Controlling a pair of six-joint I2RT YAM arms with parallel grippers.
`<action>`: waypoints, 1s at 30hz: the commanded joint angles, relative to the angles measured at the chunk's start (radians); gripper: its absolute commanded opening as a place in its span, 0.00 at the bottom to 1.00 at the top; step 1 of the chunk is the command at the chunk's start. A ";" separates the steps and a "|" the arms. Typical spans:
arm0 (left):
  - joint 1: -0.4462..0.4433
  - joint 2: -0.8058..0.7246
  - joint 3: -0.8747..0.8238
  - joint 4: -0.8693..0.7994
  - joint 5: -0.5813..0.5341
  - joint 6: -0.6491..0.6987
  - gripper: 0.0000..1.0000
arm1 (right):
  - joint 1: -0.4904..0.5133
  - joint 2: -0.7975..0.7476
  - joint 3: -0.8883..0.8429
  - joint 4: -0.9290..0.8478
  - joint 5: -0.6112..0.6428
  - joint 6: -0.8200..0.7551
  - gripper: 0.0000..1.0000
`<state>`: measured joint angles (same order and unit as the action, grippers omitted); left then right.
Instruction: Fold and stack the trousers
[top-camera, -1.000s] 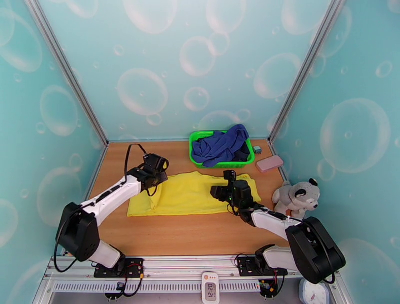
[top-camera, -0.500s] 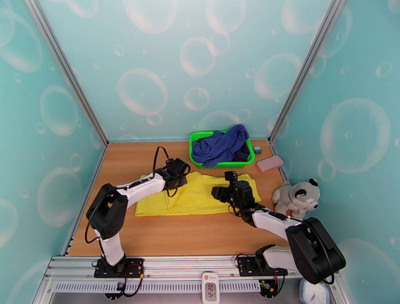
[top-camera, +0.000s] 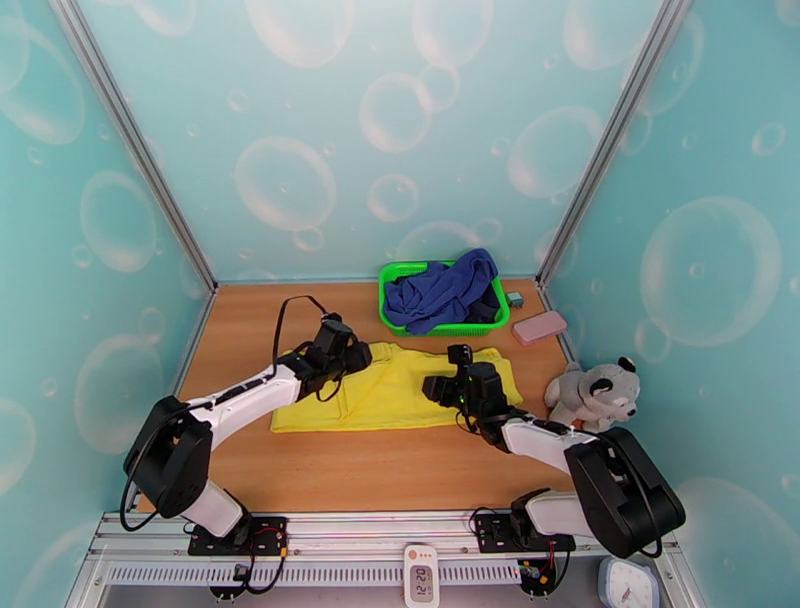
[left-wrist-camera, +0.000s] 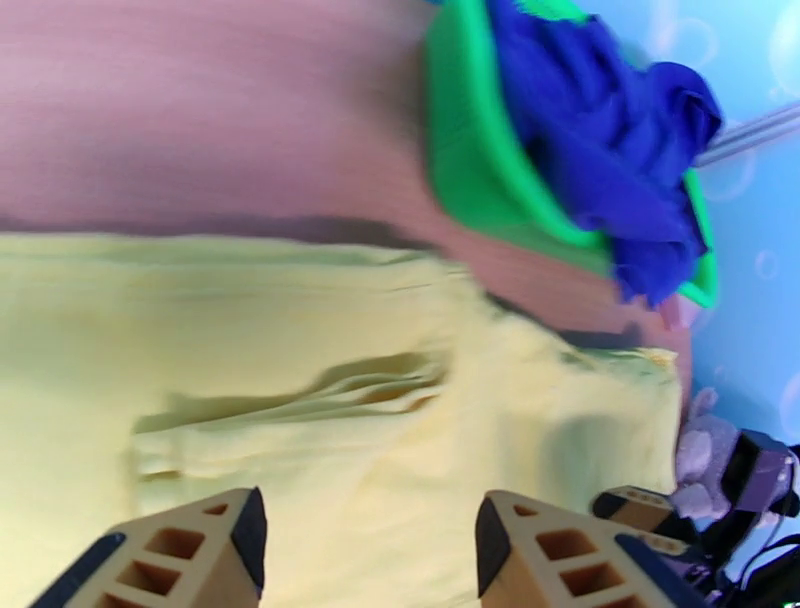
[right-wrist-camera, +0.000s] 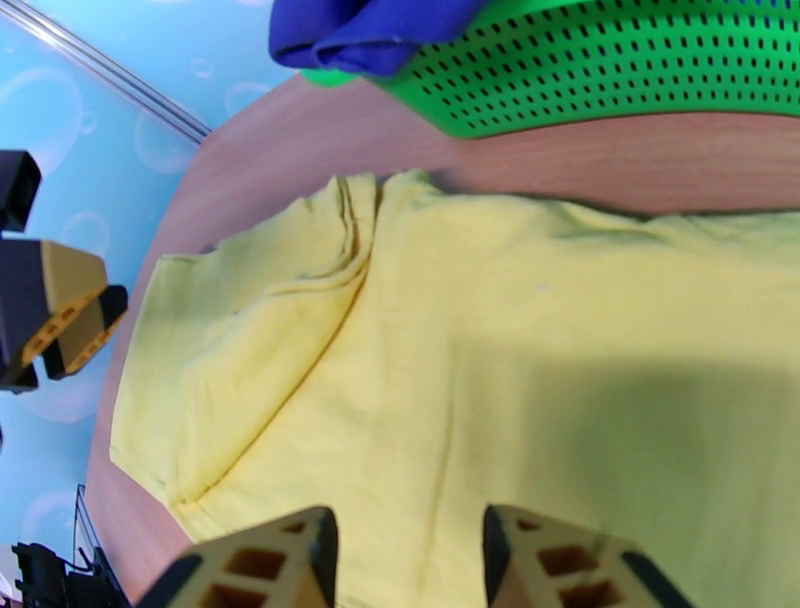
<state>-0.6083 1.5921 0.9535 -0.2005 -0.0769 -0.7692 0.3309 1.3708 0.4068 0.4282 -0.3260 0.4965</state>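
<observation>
Worktop (top-camera: 400, 470): wooden, bare at 6 o'clock.
Right tool (top-camera: 443, 383): fingers apart and empty, low over the trousers' 3 o'clock half, probably to steady the cloth. Its arm bends in from 5 o'clock.
Trousers (top-camera: 395, 395): yellow, flat mid-worktop, an extra layer folded over at 9 o'clock.
Left tool (top-camera: 350, 356): fingers apart and empty above that layer, arm stretched long from 7 o'clock.
Green basket (top-camera: 384, 295): at 1 o'clock, holding blue cloth (top-camera: 440, 285).
</observation>
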 joint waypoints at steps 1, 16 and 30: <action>0.008 -0.030 -0.118 0.083 0.046 -0.030 0.63 | 0.002 0.014 0.031 -0.010 -0.014 0.012 0.43; -0.028 0.012 -0.112 0.253 0.266 0.061 0.69 | 0.039 0.063 0.022 0.031 -0.017 0.037 0.43; -0.044 -0.130 -0.100 0.124 0.433 0.549 0.69 | 0.028 -0.036 0.013 0.023 0.051 0.017 0.43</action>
<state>-0.6907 1.5303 0.8898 -0.0483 0.4393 -0.3202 0.3519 1.3418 0.4061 0.4320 -0.2874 0.5121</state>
